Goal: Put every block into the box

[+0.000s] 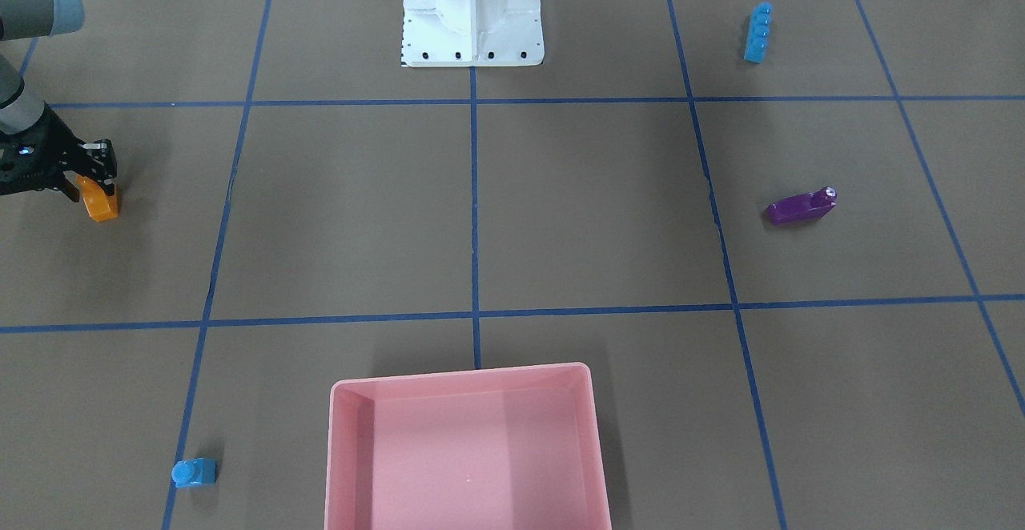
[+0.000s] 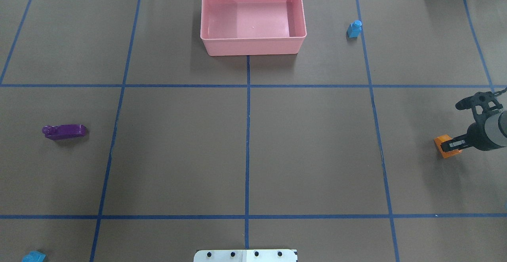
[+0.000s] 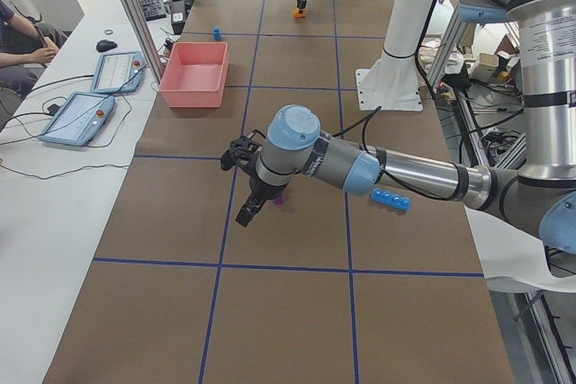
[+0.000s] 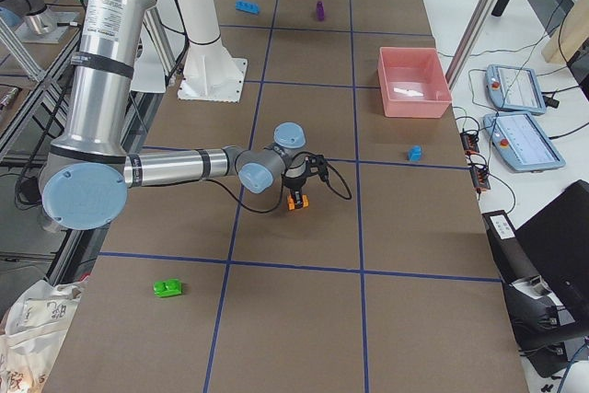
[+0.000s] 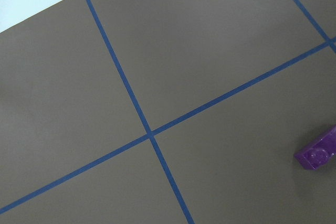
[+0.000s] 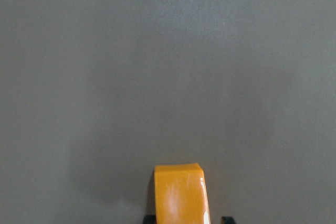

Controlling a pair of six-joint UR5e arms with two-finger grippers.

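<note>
My right gripper is closing on the orange block, low over the table at my far right; both also show in the overhead view, and the block in the right wrist view. The empty pink box stands at the far middle. The small blue block lies right of it. The purple block and long blue block lie on my left. The green block lies at the near right. My left gripper hovers by the purple block; I cannot tell if it is open.
The white robot base stands at the table's near middle edge. Blue tape lines cross the brown table. Tablets and an operator are beyond the table's far side.
</note>
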